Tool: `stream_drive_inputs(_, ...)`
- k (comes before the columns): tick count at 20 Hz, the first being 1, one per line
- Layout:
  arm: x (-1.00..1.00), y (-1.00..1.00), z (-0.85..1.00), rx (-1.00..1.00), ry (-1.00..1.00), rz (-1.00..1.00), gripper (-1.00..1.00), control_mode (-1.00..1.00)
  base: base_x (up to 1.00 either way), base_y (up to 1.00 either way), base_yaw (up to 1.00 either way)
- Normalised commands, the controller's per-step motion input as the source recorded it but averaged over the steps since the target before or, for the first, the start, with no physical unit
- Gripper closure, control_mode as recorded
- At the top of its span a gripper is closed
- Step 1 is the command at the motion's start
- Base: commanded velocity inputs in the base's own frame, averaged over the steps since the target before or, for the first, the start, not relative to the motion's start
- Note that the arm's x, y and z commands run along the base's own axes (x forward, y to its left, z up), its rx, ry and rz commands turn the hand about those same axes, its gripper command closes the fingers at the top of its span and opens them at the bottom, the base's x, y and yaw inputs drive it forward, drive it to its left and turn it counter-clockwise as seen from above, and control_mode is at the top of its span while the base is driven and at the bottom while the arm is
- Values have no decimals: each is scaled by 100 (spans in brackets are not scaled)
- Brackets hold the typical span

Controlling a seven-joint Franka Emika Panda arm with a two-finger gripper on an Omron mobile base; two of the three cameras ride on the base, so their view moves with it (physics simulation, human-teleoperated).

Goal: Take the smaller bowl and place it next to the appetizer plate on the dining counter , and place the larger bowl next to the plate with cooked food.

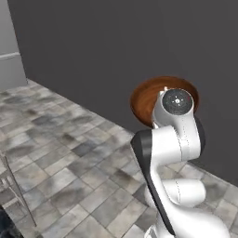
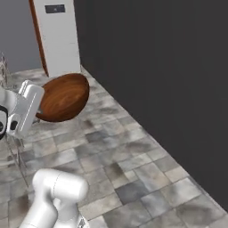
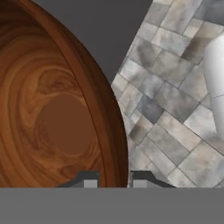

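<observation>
Currently the larger bowl [image 3: 57,109] is carried in mid-air, clear of the tiled floor [image 1: 60,153] and close to the dark wall [image 2: 156,67]. The pincer [image 3: 114,180] pinches its rim — one tip inside the wall, one outside, seen in the hand view.

Handling, judged: thick turned wood, stiff, not fragile, probably weighty for a rim pinch; the polished surface may slip, and it hangs tilted, so it could swing. A hold on the rim is the only practical one.

Hard to make out: in both base views the tips themselves sit behind the hand and bowl. The bowl's left side is cut off in the hand view — its outer base is unseen.
</observation>
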Motion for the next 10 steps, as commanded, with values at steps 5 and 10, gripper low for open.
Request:
stream_drive_inputs(5,0,0,0,0,0,0,100,100,100,-11,59)
stream_drive_inputs(10,0,0,0,0,0,0,100,100,100,-21,55)
